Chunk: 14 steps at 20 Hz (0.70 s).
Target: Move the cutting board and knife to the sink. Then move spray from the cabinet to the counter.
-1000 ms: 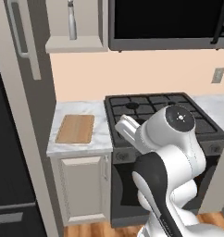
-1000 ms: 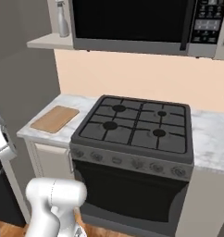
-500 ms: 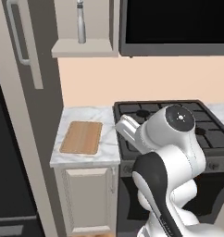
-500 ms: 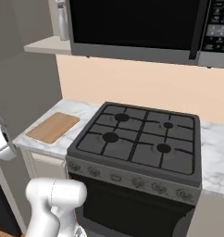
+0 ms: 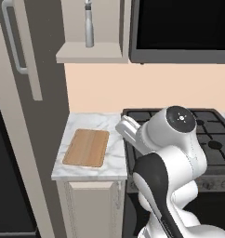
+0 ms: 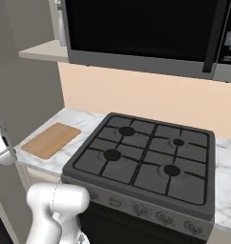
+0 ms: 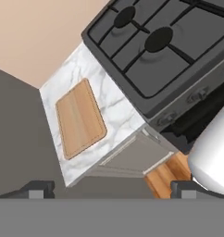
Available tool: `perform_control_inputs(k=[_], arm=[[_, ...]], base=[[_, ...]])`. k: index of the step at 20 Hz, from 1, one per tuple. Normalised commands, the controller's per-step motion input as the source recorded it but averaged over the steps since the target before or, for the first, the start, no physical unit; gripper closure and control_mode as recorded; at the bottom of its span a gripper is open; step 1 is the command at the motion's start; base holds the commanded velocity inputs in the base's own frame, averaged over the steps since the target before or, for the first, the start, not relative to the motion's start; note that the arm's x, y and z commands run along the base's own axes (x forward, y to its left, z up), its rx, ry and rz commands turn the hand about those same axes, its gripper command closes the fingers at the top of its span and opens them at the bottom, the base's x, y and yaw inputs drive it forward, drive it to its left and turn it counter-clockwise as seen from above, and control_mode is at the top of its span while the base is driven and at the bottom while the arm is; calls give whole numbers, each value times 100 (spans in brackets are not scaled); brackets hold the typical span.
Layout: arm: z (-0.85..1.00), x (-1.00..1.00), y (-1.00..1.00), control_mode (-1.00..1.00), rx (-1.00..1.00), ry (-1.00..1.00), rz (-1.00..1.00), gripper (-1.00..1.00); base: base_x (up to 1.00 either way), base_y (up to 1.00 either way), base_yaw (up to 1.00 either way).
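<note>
A: Entry, cutting board position?

B: The cutting board (image 5: 87, 147) lies flat on the small marble table (image 5: 115, 160), just left of the black gas stovetop (image 6: 143, 159). Its long side runs front to back. From the hand view it sits close to the wall-side edge of that table section, not touching the stove.

A: Knife?

B: Cannot make one out on the board or the table beside it.

A: Spray?

B: The spray (image 5: 89, 23) stands upright on the open shelf (image 5: 91, 53) of the cabinet, above the board and left of the microwave (image 6: 146, 33). In the right base view only a sliver of it is seen at the shelf's back.

A: Pincer?

B: The pincer (image 7: 111, 190) has its two dark fingertips (image 7: 37, 189) spread wide, one at each bottom corner of the hand view, nothing between them. It hangs well above and in front of the table, looking down on board and stove front.

A: Contact with anything?

B: None visible.
</note>
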Motion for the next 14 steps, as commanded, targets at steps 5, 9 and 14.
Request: perform_control_inputs(k=[5,9,14], arm=[[0,0,0,100,0,0,0,-100],[0,75,0,-100,0,2,18,-100],[0,98,2,-100,0,1,15,-100]], base=[[58,0,15],[0,0,0],[0,0,0]])
